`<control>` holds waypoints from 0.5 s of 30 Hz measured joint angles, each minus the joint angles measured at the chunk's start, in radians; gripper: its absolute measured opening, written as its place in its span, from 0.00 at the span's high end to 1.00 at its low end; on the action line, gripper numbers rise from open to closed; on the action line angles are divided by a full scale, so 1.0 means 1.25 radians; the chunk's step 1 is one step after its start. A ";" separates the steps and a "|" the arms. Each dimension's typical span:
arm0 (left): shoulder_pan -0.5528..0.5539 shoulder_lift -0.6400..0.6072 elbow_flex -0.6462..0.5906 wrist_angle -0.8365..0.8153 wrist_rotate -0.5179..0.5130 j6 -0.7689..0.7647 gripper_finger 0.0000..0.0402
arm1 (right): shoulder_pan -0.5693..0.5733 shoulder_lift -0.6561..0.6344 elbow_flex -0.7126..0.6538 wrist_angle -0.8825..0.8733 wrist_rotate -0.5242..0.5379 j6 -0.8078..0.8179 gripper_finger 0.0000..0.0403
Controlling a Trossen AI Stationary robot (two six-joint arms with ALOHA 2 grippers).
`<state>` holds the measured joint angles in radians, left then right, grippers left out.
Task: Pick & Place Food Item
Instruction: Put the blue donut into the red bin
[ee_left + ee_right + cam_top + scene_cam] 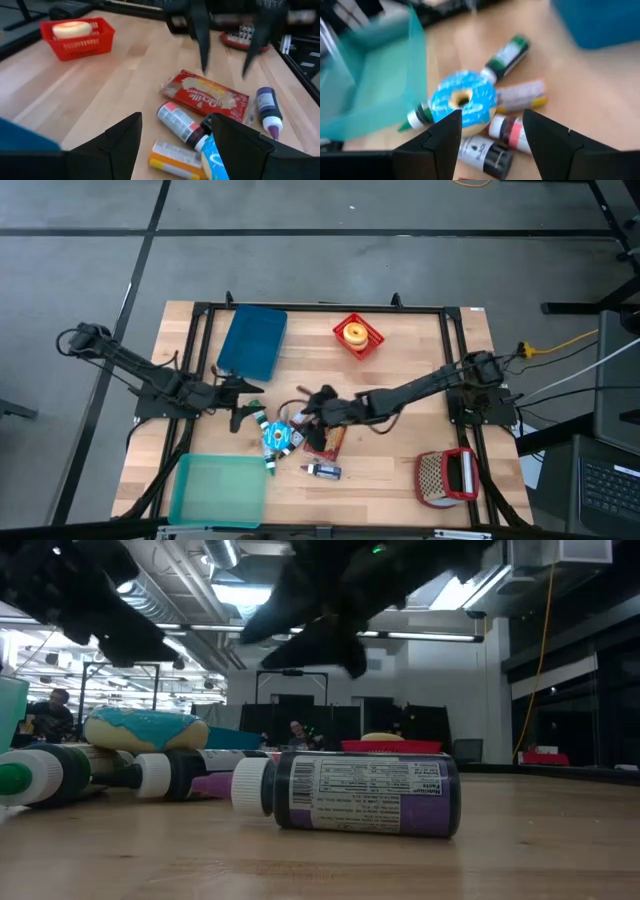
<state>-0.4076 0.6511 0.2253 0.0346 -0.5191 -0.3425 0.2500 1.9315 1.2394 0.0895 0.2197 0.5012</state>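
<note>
A blue-iced doughnut [277, 438] lies on a heap of paint bottles near the table's middle; it also shows in the right wrist view [462, 102] and the low view [145, 728]. My right gripper [308, 410] hangs open above the table just right of the heap, its fingers [445, 140] pointing slantwise down toward the doughnut without touching it. My left gripper [250, 405] stands open just left of the heap and above it, holding nothing [175, 145]. A red packet [205, 97] lies flat beside the bottles.
A teal bin [218, 490] stands at the near left and a blue bin [252, 342] at the far left. A red basket [357, 335] at the back holds a pale doughnut. A purple bottle [350, 795] lies toward the near edge. A red-framed object [447, 477] sits at the near right.
</note>
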 joint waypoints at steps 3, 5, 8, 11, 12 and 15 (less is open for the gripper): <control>-0.043 -0.032 0.000 -0.029 -0.064 -0.008 0.42 | -0.001 0.065 0.076 -0.070 -0.024 0.012 0.47; -0.069 -0.048 0.000 -0.047 -0.102 -0.013 0.42 | -0.002 0.097 0.113 -0.093 -0.044 0.018 0.47; -0.105 -0.063 0.000 -0.103 -0.146 -0.035 0.42 | -0.001 0.134 0.148 -0.092 -0.067 0.028 0.47; -0.134 -0.076 0.000 -0.165 -0.176 -0.083 0.42 | 0.000 0.146 0.163 -0.092 -0.074 0.032 0.47; -0.143 -0.083 0.000 -0.186 -0.180 -0.101 0.42 | -0.001 0.146 0.164 -0.091 -0.073 0.033 0.47; -0.171 -0.094 0.000 -0.221 -0.207 -0.146 0.42 | -0.004 0.146 0.164 -0.093 -0.071 0.037 0.47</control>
<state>-0.6212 0.5341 0.2253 -0.2413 -0.7774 -0.5253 0.2445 2.1138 1.4445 -0.0273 0.1314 0.5477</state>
